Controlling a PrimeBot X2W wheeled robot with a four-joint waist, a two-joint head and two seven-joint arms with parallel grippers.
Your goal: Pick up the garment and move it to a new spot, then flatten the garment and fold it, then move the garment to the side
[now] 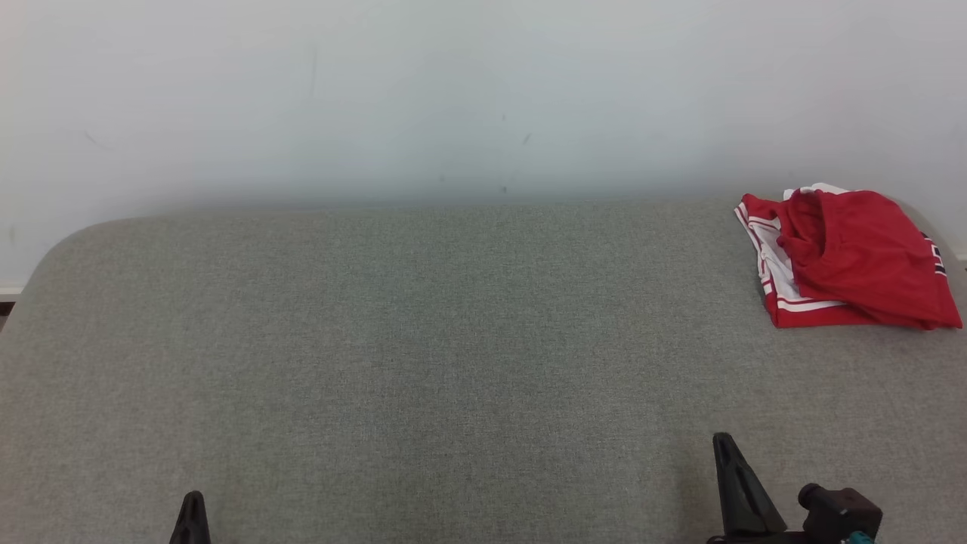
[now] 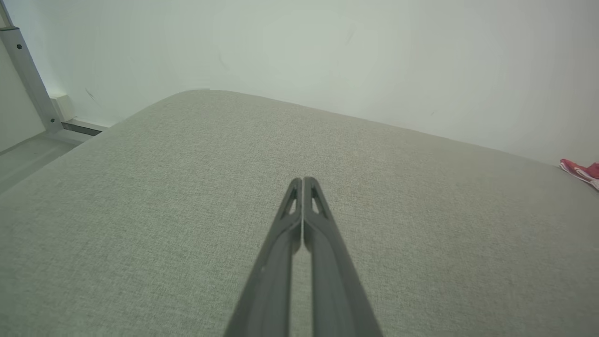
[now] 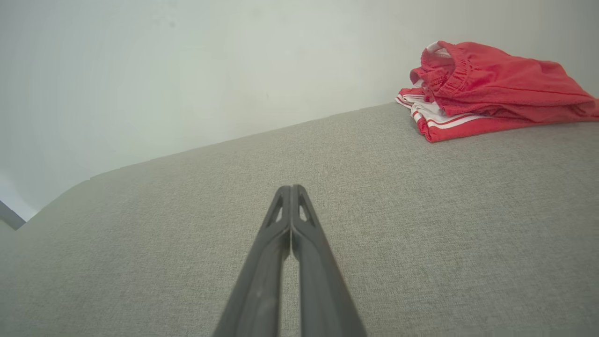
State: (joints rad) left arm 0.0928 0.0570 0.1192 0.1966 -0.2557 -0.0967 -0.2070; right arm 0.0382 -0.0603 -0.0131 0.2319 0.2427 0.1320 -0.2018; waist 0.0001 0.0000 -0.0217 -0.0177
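Head view has the red-and-white garment (image 1: 846,257) lying in a loosely folded pile at the far right corner of the grey padded surface (image 1: 453,340), close to the pale wall (image 1: 453,91). Folding and the move aside may be done, though the rumpled top layer leaves me unsure. The left gripper (image 1: 193,499) and right gripper (image 1: 724,442) sit near the front edge, fingers pressed together, holding nothing. Only plain cloth lies between them and the garment.

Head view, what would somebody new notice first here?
The red and white garment stands out, heaped at the far right of the grey fabric surface. Next come the left gripper and right gripper at the near edge, both shut, holding nothing, well apart from the garment.
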